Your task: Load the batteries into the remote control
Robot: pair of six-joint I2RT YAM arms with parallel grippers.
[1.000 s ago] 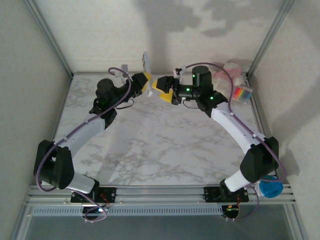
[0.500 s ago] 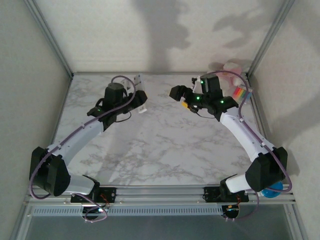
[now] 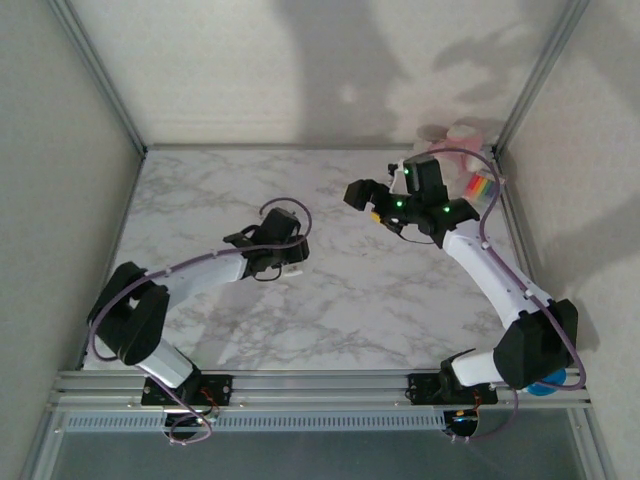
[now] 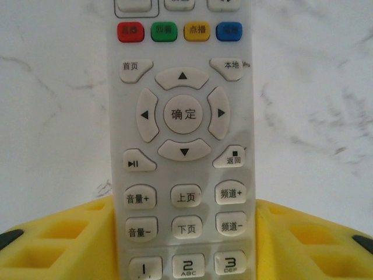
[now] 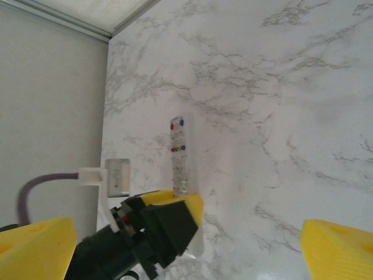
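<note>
The remote control (image 4: 183, 146) is a slim white bar, button side up, with four coloured keys above a round arrow pad. My left gripper (image 4: 185, 239) is shut on its lower part, one yellow finger (image 4: 58, 239) pressing each long edge. In the top view the left gripper (image 3: 283, 252) is low over the middle-left of the marble table. The right wrist view shows the remote (image 5: 179, 157) sticking out of that gripper, close to the table. My right gripper (image 3: 366, 197) hangs open above the back right, its yellow fingertips (image 5: 337, 249) far apart and holding nothing. The batteries are out of view.
A multicoloured striped pack (image 3: 485, 187) lies at the table's back right, beside a pink object (image 3: 462, 136). A blue object (image 3: 545, 380) sits by the right arm's base. Metal frame posts and white walls close in the table (image 3: 330, 300) on three sides.
The left arm has swung down from the raised back centre to the middle-left of the table, carrying the remote. The right gripper drew back to the right and stays raised.
</note>
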